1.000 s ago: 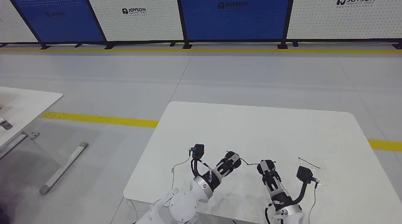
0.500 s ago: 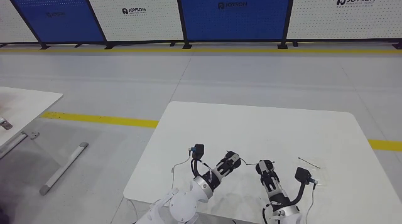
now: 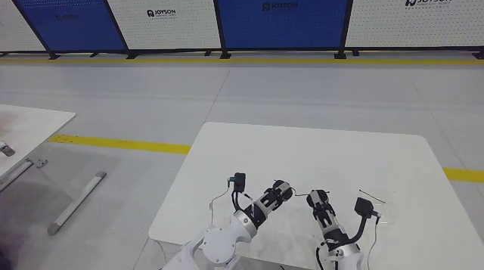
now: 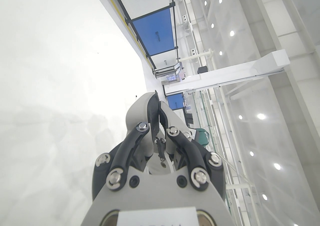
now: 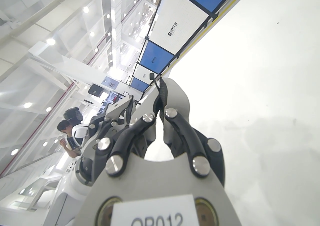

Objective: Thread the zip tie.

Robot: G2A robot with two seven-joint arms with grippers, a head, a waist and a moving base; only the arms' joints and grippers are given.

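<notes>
**Item.** The tie [image 3: 300, 193] is thin and black. It is held above the front part of the table [image 3: 302, 145], across the short gap between the two grippers. Its visible run lies roughly side to side across the robot's front.

**Right gripper** [image 5: 160, 94]. It is clamped on the tie. The strap rises from between the pads, and the square head [image 5: 152, 76] stands clear just past the fingertips.

**Left gripper** [image 4: 157, 106]. Its pads are pressed together. From above, the tie's other end runs into it, so it is judged to grip the tail. Its own wrist view does not show the strap plainly.

**Governing relation.** The head projects from the right gripper on the side away from the left gripper, which sits just beside it. The right arm carries the head and the left carries the free end. The coming move is judged to need the tail tip aligned with the head's slot. Which way the slot faces cannot be made out.

**Other.** A spare tie [image 3: 370, 195] lies flat on the table, right of the right arm and apart from both grippers.

**Markings.** The wall panels [image 3: 280, 5] bear a printed logo. Each wrist housing has a white label [image 5: 152, 209], cut off at the frame edge. None of the print is transcribed.
</notes>
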